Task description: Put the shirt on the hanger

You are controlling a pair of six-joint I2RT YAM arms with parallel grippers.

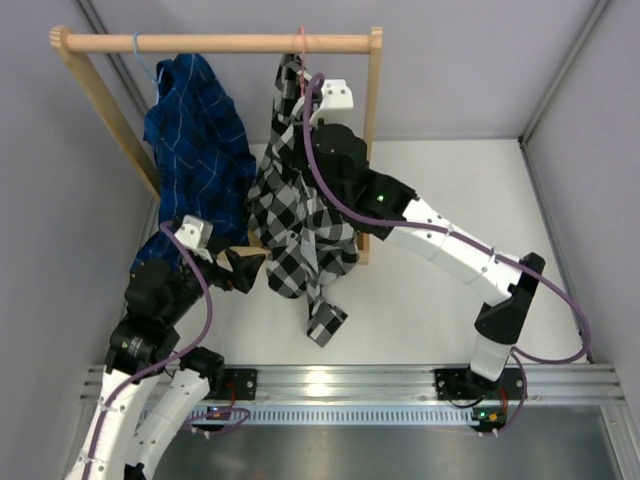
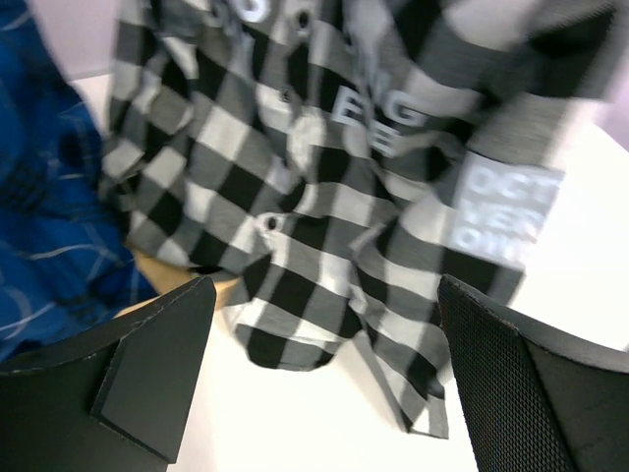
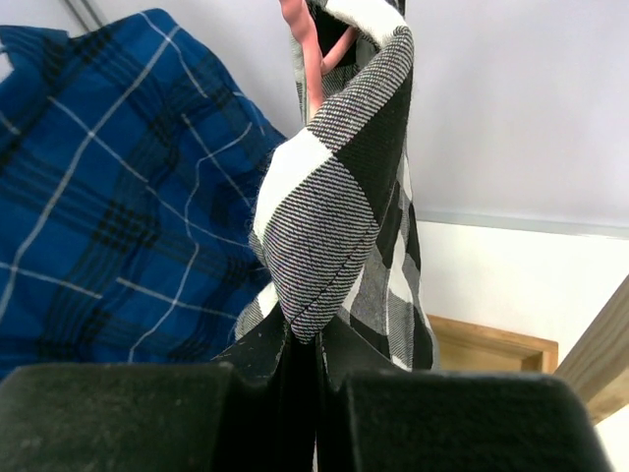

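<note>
The black-and-white checked shirt (image 1: pixel 300 210) hangs in a bunch from the pink hanger (image 1: pixel 301 42), whose hook is over the wooden rod; one sleeve trails on the table. My right gripper (image 3: pixel 307 339) is shut on a fold of the shirt (image 3: pixel 334 187) just below the hanger's pink wire (image 3: pixel 313 59), high up by the rod. My left gripper (image 1: pixel 245 270) stands open low at the shirt's left side. In the left wrist view its fingers (image 2: pixel 157 364) are spread wide before the shirt's lower hem (image 2: pixel 295 324), with nothing between them.
A dark blue grid-lined shirt (image 1: pixel 195 140) hangs on a light blue hanger (image 1: pixel 141 52) at the left of the wooden rod (image 1: pixel 220 43). The rack's right post (image 1: pixel 373 120) stands behind my right arm, and its base board (image 3: pixel 491 346) lies on the white table (image 1: pixel 420 300). Grey walls close in on both sides.
</note>
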